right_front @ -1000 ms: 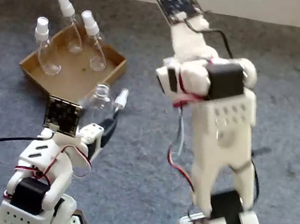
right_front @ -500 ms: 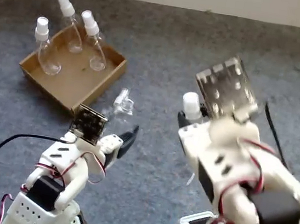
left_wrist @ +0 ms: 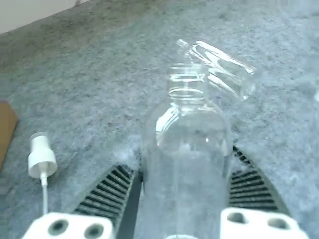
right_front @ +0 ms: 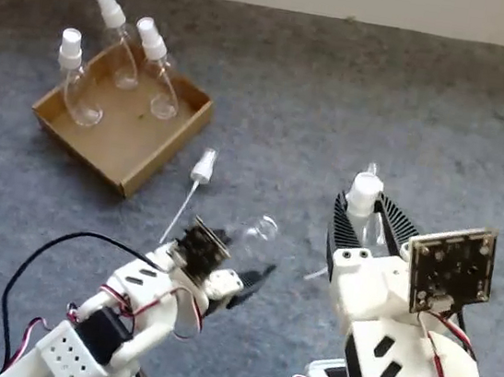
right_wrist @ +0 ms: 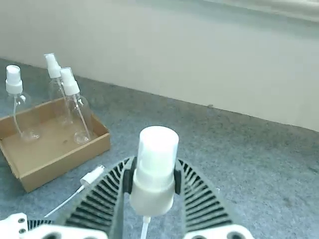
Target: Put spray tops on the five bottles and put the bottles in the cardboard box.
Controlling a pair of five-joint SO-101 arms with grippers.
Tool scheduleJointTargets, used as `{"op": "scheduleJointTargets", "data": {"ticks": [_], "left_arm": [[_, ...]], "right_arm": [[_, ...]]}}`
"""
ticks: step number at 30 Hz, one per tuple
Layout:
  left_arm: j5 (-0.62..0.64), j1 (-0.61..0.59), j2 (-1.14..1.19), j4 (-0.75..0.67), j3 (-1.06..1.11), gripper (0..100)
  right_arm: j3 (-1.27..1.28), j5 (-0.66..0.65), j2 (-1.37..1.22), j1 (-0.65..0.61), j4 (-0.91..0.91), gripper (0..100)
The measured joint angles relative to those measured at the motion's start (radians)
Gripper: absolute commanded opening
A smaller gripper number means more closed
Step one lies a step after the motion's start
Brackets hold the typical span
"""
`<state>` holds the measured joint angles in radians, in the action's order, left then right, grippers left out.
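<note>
step: capping the fourth bottle, by my read. Three capped bottles (right_front: 159, 79) stand in the cardboard box (right_front: 172, 145).
left gripper (left_wrist: 182, 169): clenched on an open-necked bottle (left_wrist: 185, 134), held out in front of the box, well apart from it.
right gripper (right_wrist: 153, 168): fingers clamped on a spray top (right_wrist: 157, 144), dip tube hanging below, farther from the box than the bottle.
next move: you need the tube lined up over the neck, fed in, then the top seated and twisted.
spare: a loose spray top (right_front: 203, 165) lies just beside the box's near corner.
left wrist view: a clear glassy shape beyond the neck, vague from the high view. Cannot tell if it's bottle five.
right wrist view: top sits square between the jaws, which is unclear from above.
</note>
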<state>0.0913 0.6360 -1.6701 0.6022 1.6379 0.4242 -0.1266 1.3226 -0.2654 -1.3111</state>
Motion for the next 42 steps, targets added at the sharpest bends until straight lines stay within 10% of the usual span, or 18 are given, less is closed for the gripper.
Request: {"op": "scheduleJointTargets", "data": {"ticks": [7,42], "left_arm": [[-0.157,0.130,0.002,-0.061,0.040,8],[-0.167,0.146,0.002,-0.066,0.040,8]], "right_arm": [[0.066,0.025,0.029,0.008,0.037,0.4],[0.068,0.025,0.035,0.009,0.143,0.4]]}}
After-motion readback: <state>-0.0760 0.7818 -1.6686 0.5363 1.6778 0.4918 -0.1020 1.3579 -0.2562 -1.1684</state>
